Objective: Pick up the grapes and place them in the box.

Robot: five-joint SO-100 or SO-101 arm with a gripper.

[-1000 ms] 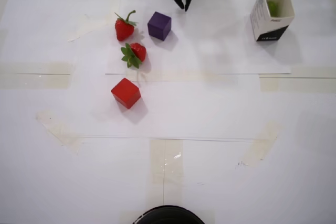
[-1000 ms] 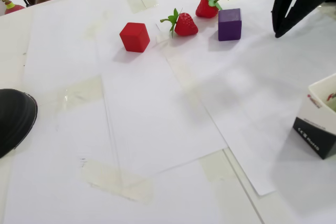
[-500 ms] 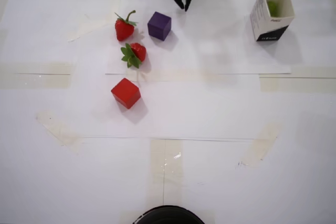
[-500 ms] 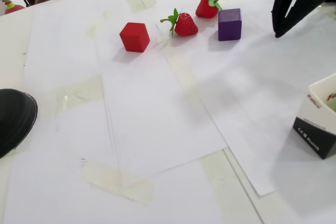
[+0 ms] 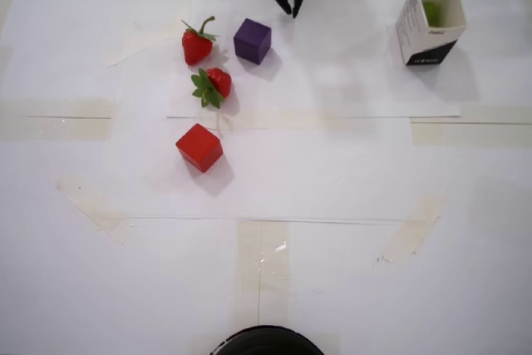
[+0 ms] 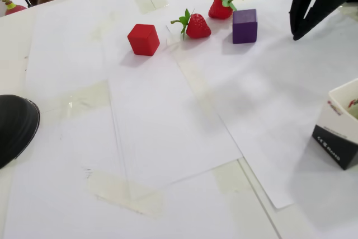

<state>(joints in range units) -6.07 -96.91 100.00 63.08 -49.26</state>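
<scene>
Hanging at the far edge of the counter (image 5: 332,172) in the overhead view, the end effector (image 5: 288,11) points its two black fingers down with a narrow gap between the tips and nothing held; it is released and empty. Just near and to the left of it sits a purple cube (image 5: 252,41); further left are two strawberries (image 5: 197,43), and nearer still a red cube (image 5: 199,147); none of these belong to the task. Well apart to the right stands the box (image 5: 416,27), upright, its square mouth open to the camera; a patch of light green shows inside it, most likely the grapes (image 5: 431,12); how many lie there I cannot tell. No grape shows loose on the white paper in either view; so the job looks finished or nearly so. The sensible move, I judge, is to keep the arm clear of the box so it does not tip.
</scene>
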